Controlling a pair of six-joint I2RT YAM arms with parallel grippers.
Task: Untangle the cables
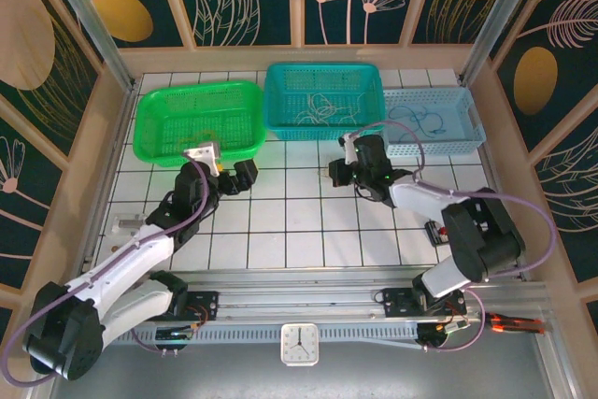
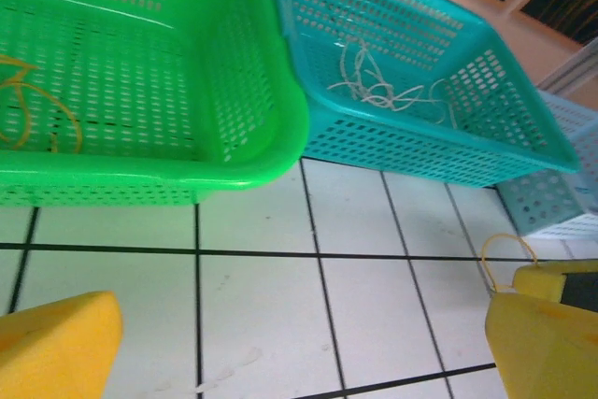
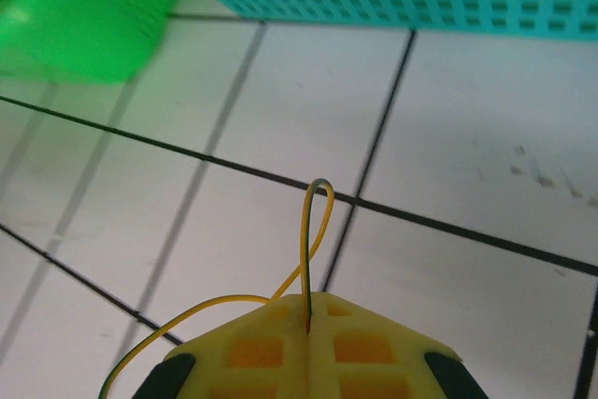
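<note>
The right hand (image 3: 308,317) pinches the yellow cable (image 3: 305,231), which seems thin, limp and light, just below its bend; the left hand (image 2: 299,352) stands wide.

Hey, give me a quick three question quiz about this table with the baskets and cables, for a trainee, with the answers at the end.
1. True or false: the right hand is shut on a thin yellow cable.
2. Which one holds the thin white cables?
A. the green perforated plastic basket
B. the teal perforated plastic basket
C. the light blue perforated plastic basket
3. Fill in the gap: the left hand holds nothing, and its fingers stand ___.

Key: 1 true; 2 B; 3 open.
</note>
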